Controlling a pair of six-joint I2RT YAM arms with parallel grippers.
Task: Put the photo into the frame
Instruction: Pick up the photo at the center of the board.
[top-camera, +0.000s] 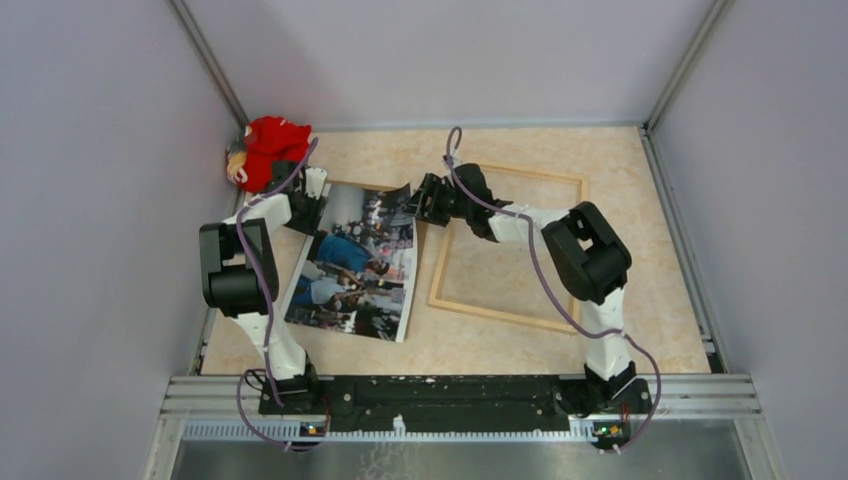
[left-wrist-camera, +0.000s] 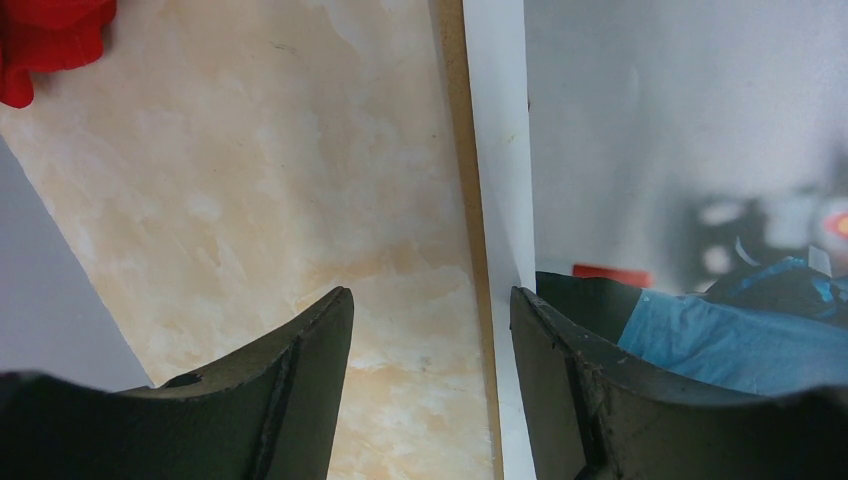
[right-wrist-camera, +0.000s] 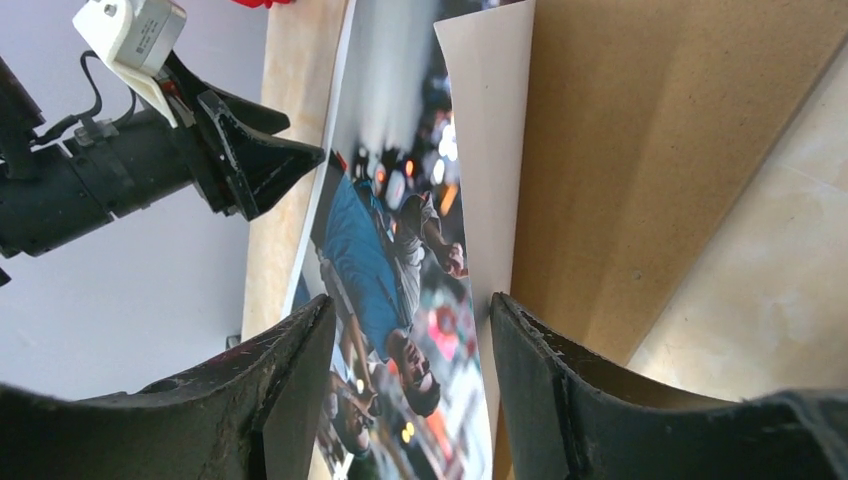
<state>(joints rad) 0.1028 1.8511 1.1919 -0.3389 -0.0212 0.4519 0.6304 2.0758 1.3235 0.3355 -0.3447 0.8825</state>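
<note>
right claw (right-wrist-camera: 412, 298) straddles the lifted edge of the photo (top-camera: 355, 265), jaws spread, not yet pinching; left claw (left-wrist-camera: 430, 290) spread too. seemingly the grasp step: next, close and carry it into the frame (top-camera: 500, 314).

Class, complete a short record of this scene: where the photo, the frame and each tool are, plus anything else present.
frame: lying flat, nothing in it
photo: face up on the brown board, left of the frame, far right corner curled up
left tool: open, over the photo's left edge
right tool: open, straddling the curled corner
other: red toy, far left corner
</note>
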